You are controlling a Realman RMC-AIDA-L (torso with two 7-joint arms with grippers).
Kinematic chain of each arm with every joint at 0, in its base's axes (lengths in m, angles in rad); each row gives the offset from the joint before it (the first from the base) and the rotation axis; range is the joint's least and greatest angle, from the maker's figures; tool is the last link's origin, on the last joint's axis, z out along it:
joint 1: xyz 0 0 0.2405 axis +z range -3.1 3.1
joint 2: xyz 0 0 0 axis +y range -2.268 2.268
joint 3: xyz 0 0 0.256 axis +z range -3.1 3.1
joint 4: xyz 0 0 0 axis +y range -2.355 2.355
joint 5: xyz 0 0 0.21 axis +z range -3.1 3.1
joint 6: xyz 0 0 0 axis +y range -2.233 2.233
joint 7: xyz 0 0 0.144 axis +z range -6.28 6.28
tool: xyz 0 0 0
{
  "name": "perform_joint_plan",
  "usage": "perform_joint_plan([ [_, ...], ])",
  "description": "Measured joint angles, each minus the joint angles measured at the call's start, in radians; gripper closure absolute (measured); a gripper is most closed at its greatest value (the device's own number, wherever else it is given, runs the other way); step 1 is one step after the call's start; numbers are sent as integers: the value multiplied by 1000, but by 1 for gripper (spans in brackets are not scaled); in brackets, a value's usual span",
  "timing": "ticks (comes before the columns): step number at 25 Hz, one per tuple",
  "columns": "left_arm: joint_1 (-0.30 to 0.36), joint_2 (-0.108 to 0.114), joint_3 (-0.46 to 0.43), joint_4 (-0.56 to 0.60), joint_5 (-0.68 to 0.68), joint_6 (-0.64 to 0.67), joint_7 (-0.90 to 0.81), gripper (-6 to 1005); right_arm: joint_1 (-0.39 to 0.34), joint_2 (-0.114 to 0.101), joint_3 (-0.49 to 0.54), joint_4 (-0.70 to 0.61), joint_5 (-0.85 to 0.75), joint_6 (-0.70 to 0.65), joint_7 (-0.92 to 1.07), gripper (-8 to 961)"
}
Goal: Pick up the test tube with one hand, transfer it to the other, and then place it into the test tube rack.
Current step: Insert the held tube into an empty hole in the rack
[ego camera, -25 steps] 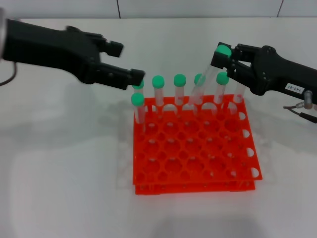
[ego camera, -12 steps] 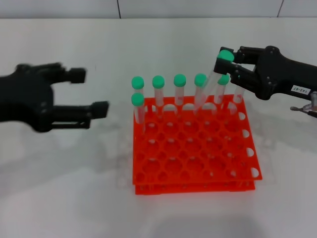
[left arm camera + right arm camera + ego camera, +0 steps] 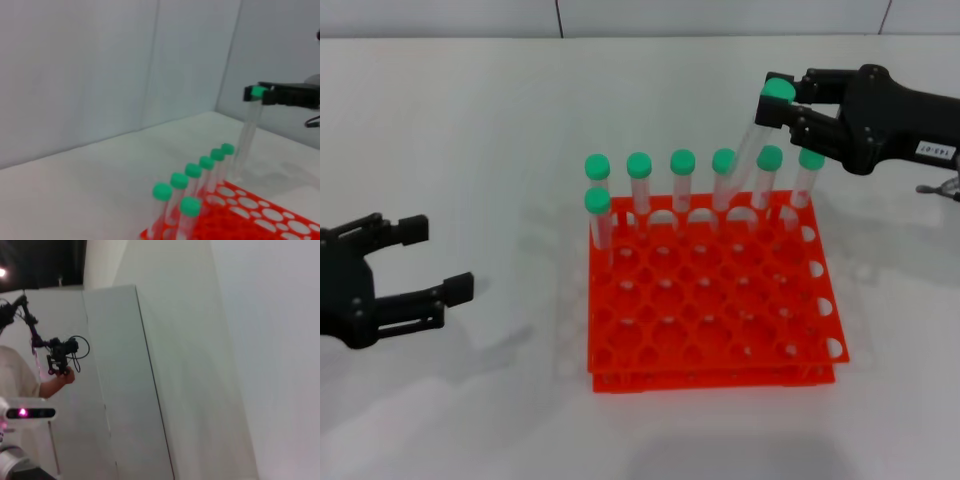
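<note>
My right gripper (image 3: 782,101), on the all-black arm with a white label, is shut on the green cap of the test tube (image 3: 744,156). The clear tube hangs tilted over the back row of the orange-red test tube rack (image 3: 715,377), its lower end down among the standing tubes. I cannot tell whether it sits in a hole. Several green-capped tubes (image 3: 639,166) stand in the rack's back rows. My left gripper (image 3: 438,261) is open and empty, low at the left, well away from the rack. The left wrist view shows the held tube (image 3: 248,128), the right gripper (image 3: 270,95) and the rack (image 3: 250,216).
The rack stands on a white table with a pale wall behind. A thin cable (image 3: 938,190) hangs by the right arm at the frame's edge. The right wrist view shows walls and a distant person (image 3: 20,375).
My left gripper has drawn back from the rack's back left corner to the low left, still open. My right gripper has shifted slightly up and right with the tube, uncovering the rightmost standing tube.
</note>
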Motion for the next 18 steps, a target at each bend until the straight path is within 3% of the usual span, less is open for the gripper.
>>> perform_joint_plan([
  [9,-83,4,-90,-364,-18,-4,291,126,37,4,0,-129,-119,35,139,692],
  [18,-127,8,-125,-490,-25,-11,398,128,46,10,-6,-266,-168,30,273,692],
])
